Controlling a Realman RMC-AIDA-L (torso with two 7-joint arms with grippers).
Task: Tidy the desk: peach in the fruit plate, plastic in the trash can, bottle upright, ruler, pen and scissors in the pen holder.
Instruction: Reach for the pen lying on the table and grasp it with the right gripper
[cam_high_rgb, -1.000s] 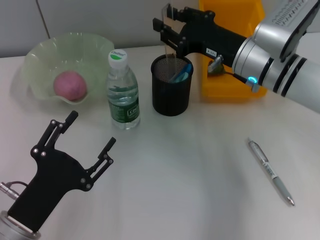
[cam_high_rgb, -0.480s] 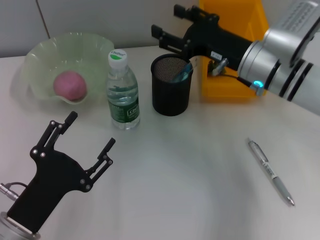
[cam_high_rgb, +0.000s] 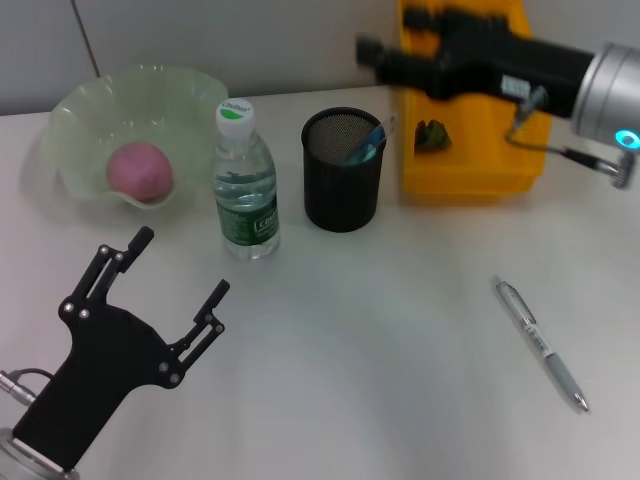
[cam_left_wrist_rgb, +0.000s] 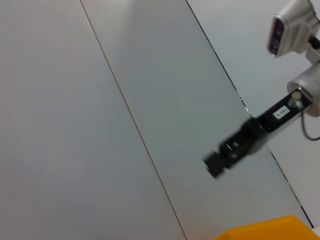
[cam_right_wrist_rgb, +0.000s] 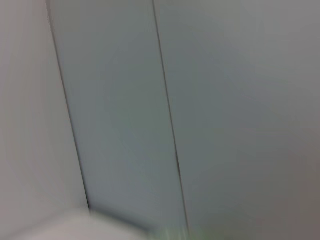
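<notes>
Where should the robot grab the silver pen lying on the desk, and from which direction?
Grip the pen around mid-barrel, coming straight down from above, fingers closing across its narrow width. It lies flat on the desk, slanted, with open space all around, so the sides are free. The right gripper, now back over the yellow bin, is probably the nearer one.

No text can be read with certainty anywhere. The clear plastic water bottle with a green-and-white cap (cam_high_rgb: 244, 182) wears a green label (cam_high_rgb: 253, 224) with pale printing on it, too small to make out. In both the head view and the left wrist view, a small white sticker (cam_high_rgb: 516, 87) with dark characters sits on the black body of the right arm's gripper, also too small to read.
</notes>
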